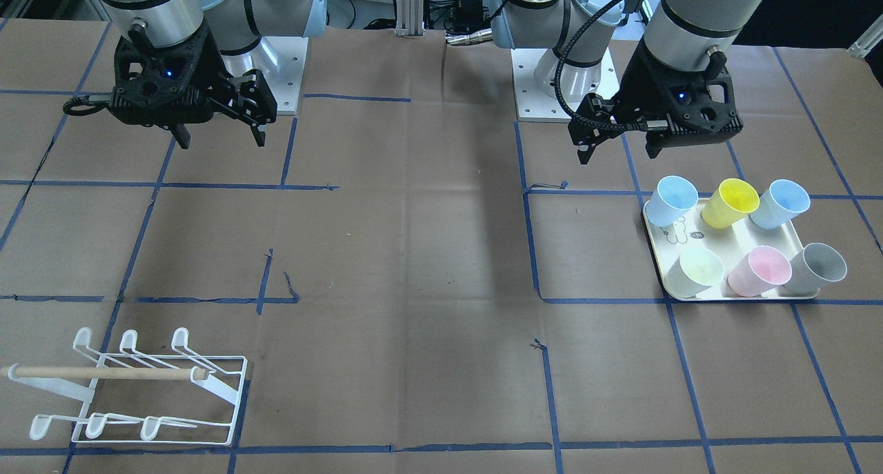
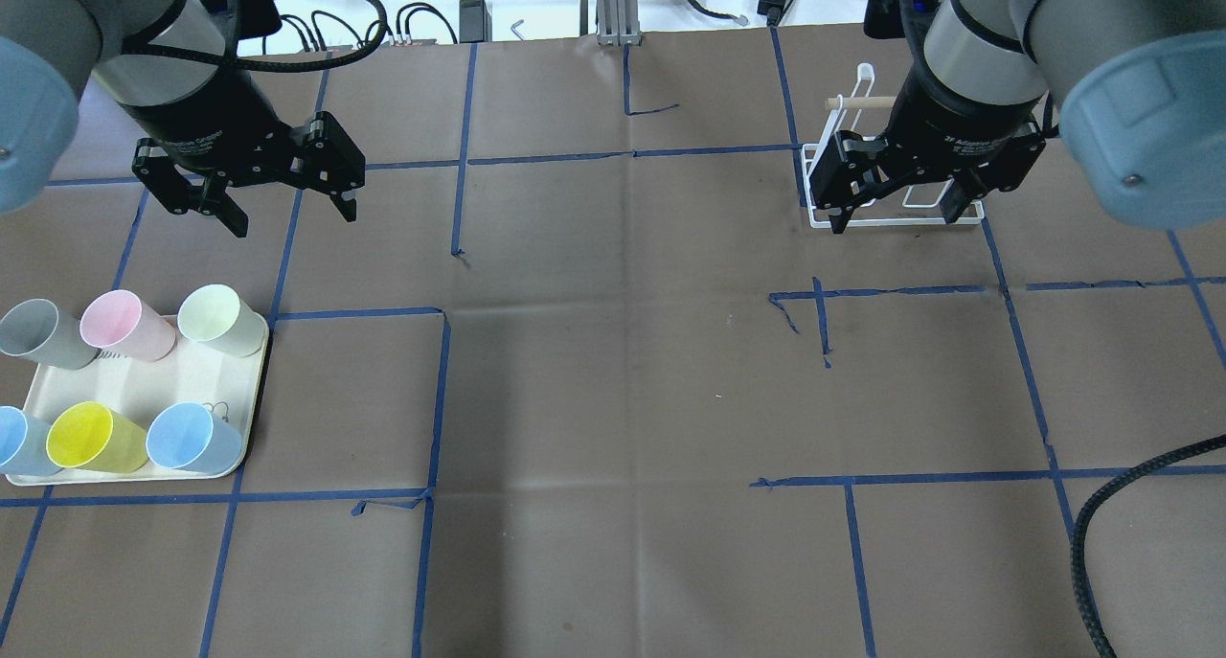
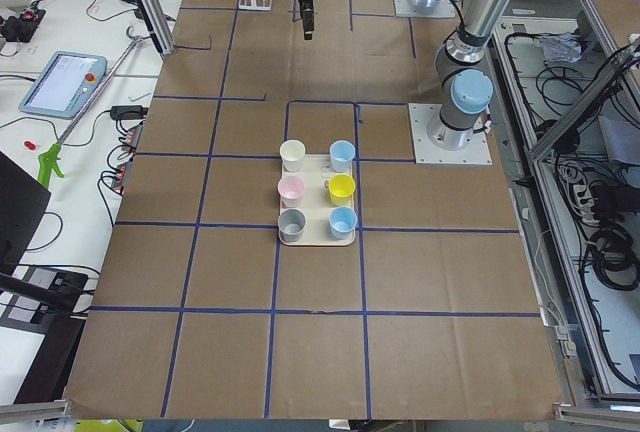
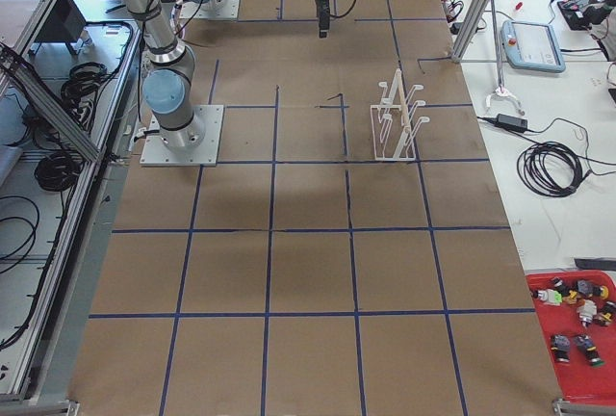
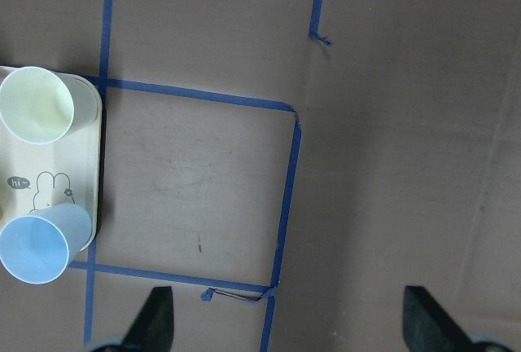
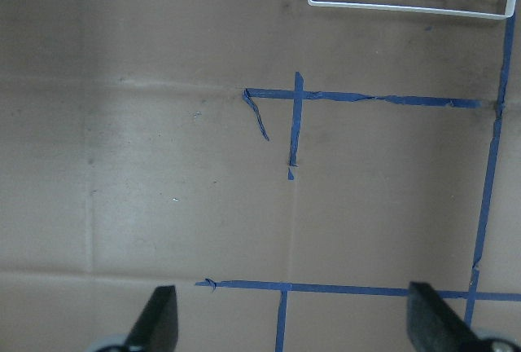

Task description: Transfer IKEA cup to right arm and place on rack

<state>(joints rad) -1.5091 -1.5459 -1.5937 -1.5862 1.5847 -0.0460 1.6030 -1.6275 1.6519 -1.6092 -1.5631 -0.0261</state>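
Hovering open and empty upper left, the left gripper point(image 2: 292, 217) should first grasp a cup point(image 2: 220, 320) (right gripper point(image 2: 896, 219) likewise open).

My right gripper point(image 2: 898, 215) hides most of the rack point(image 2: 855, 103) at upper right; the left edge crops one blue cup point(image 2: 14, 440).

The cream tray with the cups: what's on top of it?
Six cups stand on the tray: blue cup, yellow cup, second blue cup, pale green cup, pink cup, grey cup. Cups partly hide its printed drawing.
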